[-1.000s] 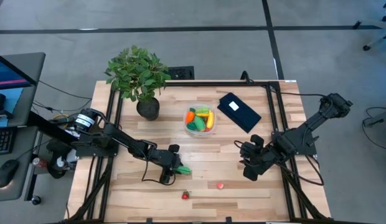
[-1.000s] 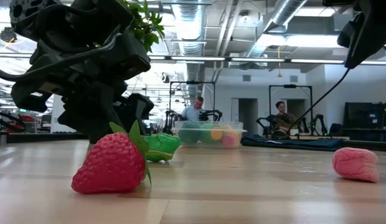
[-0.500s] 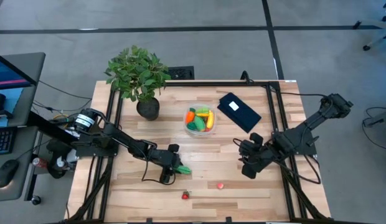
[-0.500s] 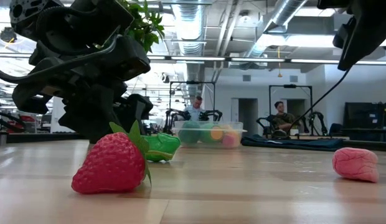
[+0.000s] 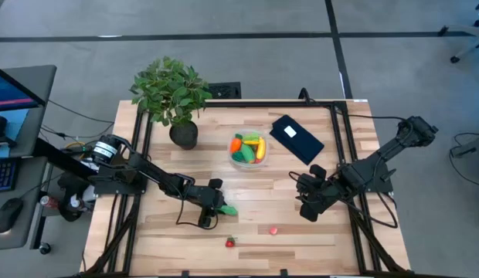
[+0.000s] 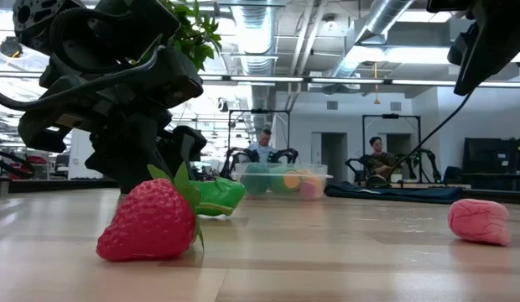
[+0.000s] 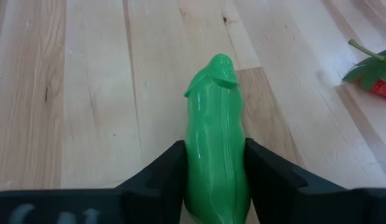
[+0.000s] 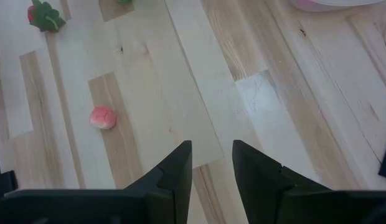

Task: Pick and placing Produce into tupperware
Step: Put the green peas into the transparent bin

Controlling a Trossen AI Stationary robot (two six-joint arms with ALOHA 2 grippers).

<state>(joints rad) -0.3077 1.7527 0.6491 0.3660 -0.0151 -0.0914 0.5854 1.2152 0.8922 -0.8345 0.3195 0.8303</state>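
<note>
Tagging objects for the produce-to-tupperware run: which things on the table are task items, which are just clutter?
Task items:
- tupperware, already holding produce
- green piece, between the left gripper fingers
- strawberry
- pink piece

Clutter:
- potted plant
- black rectangle with white label

Right gripper is empty, above the table.

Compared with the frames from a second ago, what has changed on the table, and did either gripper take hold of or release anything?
The left gripper has narrowed its fingers onto the smooth green plastic toy vegetable, which now sits pinched between them on the wooden table. The right gripper drifted slightly toward the table's middle, empty. The red toy strawberry, the small pink piece and the clear round container of produce stayed put.
</note>
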